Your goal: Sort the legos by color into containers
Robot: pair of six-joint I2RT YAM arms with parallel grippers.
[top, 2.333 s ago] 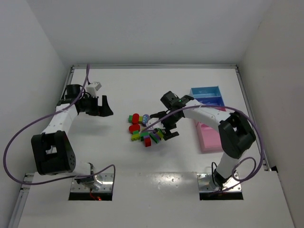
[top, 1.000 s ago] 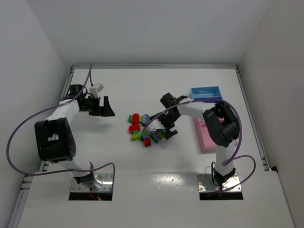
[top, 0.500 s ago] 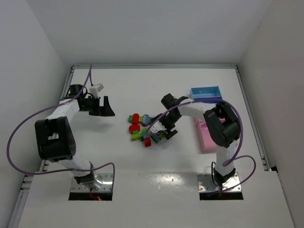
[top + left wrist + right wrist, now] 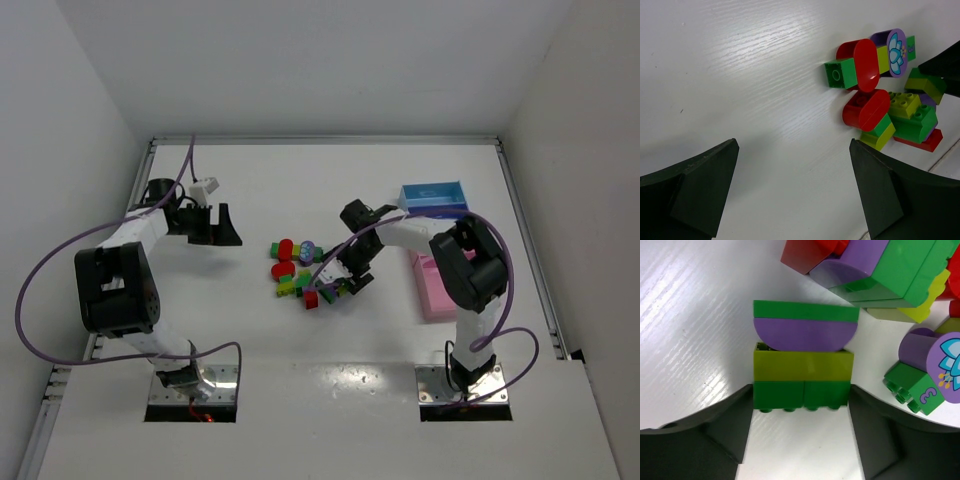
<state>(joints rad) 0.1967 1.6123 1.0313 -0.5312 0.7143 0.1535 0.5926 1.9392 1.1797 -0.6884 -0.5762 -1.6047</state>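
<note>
The legos (image 4: 300,268) lie in a loose pile mid-table: red, green, yellow-green and purple bricks. My right gripper (image 4: 341,282) is down at the pile's right edge. In the right wrist view its fingers (image 4: 735,425) press both sides of a stack lying on its side: a green brick (image 4: 801,394), a yellow-green one (image 4: 802,365), a purple half-round (image 4: 805,334) and a green plate (image 4: 805,310). My left gripper (image 4: 222,226) hovers open to the left of the pile, nothing between its fingers (image 4: 700,185). Its camera sees red rounded bricks (image 4: 866,60) ahead. The containers, a blue tray (image 4: 432,196) and a pink tray (image 4: 440,288), stand at the right.
A round purple piece with a flower print (image 4: 946,365) on green bricks sits behind and to the left of the gripped stack. A cluster of purple, green and red bricks (image 4: 880,270) lies just left of the stack. White walls close in the table on three sides.
The right gripper's jaws have closed in from wide open onto the sides of the stack. The left arm has sunk a little.
</note>
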